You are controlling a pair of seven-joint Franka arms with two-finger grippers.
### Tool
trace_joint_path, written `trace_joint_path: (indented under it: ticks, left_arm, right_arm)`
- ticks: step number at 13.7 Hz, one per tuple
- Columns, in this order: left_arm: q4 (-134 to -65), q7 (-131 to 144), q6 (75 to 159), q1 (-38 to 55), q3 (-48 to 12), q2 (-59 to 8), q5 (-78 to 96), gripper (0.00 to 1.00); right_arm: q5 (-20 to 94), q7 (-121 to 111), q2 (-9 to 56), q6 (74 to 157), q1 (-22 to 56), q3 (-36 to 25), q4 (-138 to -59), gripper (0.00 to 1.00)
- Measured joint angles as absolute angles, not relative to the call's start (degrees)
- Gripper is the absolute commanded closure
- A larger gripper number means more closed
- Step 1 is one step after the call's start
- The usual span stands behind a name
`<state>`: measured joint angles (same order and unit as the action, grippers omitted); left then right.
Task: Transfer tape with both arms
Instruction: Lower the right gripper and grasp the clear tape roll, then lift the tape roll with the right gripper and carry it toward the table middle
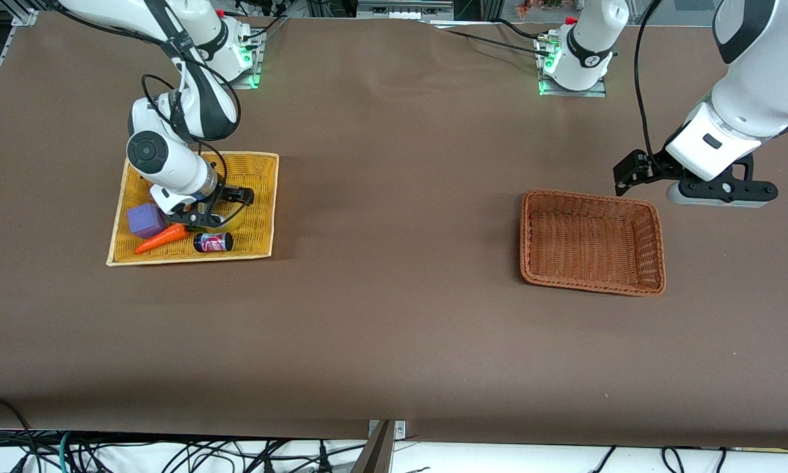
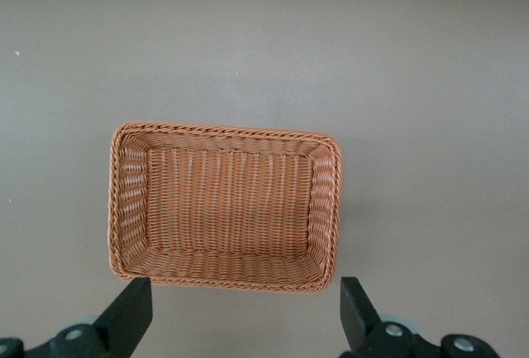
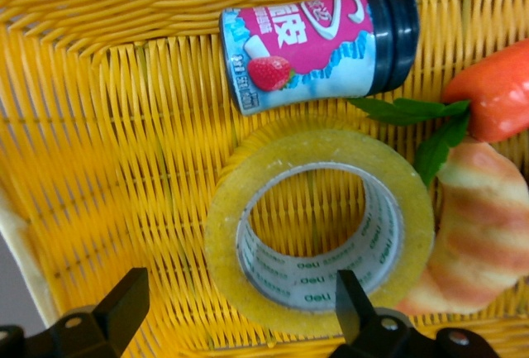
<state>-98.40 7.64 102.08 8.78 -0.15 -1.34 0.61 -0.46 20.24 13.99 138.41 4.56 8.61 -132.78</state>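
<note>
Tape [image 3: 319,227] is what we find lying flat in the yellow woven tray [image 1: 257,197], which sits on the table [image 1: 394,315] toward the right arm's end. In the right wrist view we see the roll's grey-white core facing up, a small pink-labelled bottle [image 3: 322,47] lying on its side just beside it, and a striped croissant toy [image 3: 475,226] touching its rim. We also see an orange carrot [image 1: 162,239] in the tray, its green leaves next to the bottle's black cap, and a purple cube [image 1: 146,219] beside the carrot. The right claw [image 1: 200,220] hangs low over the tray, right above the tape; its fingers are spread, and we see one tip over the roll's rim and the other out over the tray weave, with nothing pinched between them. The left arm waits, its left claw [image 1: 630,172] up over the table near the corner of the empty brown wicker basket [image 1: 650,243] at the left arm's end. In the left wrist view its two fingers [image 2: 132,312] stand wide apart and hold nothing, with the basket below them.
</note>
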Motion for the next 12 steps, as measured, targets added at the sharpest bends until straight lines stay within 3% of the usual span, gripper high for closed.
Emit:
trace_joint_path:
  ticks: [3,4,5,6,12]
  left_arm:
    - [-98.4,7.6,102.0,7.8,-0.1,-1.3,0.6,0.00]
    - [-98.4,7.5,102.0,7.5,-0.1,-1.3,0.6,0.00]
    - [-98.4,7.0,102.0,7.0,-0.1,-1.3,0.6,0.00]
    - [-98.4,5.5,102.0,6.0,0.0,-1.3,0.6,0.00]
    - [-98.4,1.0,102.0,2.3,-0.1,-1.6,0.6,0.00]
  right_arm:
    - [-0.5,20.2,16.1,141.5,4.6,8.6,-132.9,0.00]
    - [-0.5,20.2,16.8,142.6,4.6,8.6,-132.9,0.36]
    - [-0.6,20.0,17.5,143.5,4.6,8.6,-133.0,0.83]
    - [-0.7,19.8,18.0,144.0,4.6,8.6,-133.0,1.00]
    - [-0.8,18.2,18.2,144.6,4.6,8.7,-132.8,1.00]
